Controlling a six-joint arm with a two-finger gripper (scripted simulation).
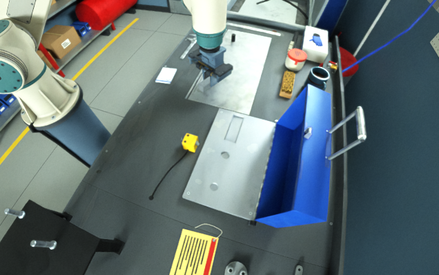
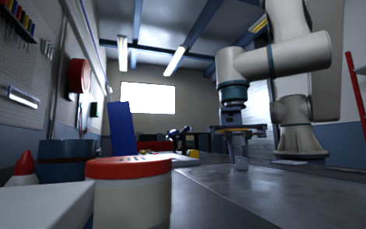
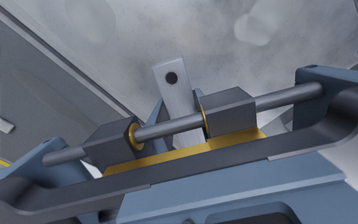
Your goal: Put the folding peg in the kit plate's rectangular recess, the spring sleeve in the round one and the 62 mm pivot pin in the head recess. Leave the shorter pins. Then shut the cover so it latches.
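The folding peg, a flat grey bar with a dark hole near its far end, lies on the grey metal sheet at the far end of the bench, and my gripper stands over it, closed on its near part. The kit plate lies nearer on the bench, with a rectangular recess and a round recess, both empty. Its blue cover stands open along the plate's right edge. A small dark cylinder stands upright at the sheet's far edge.
The metal sheet's left edge runs just beside my fingers. A yellow box with a cable sits left of the kit plate. A white notepad, a red-lidded jar, a brush and a dark cup surround the sheet.
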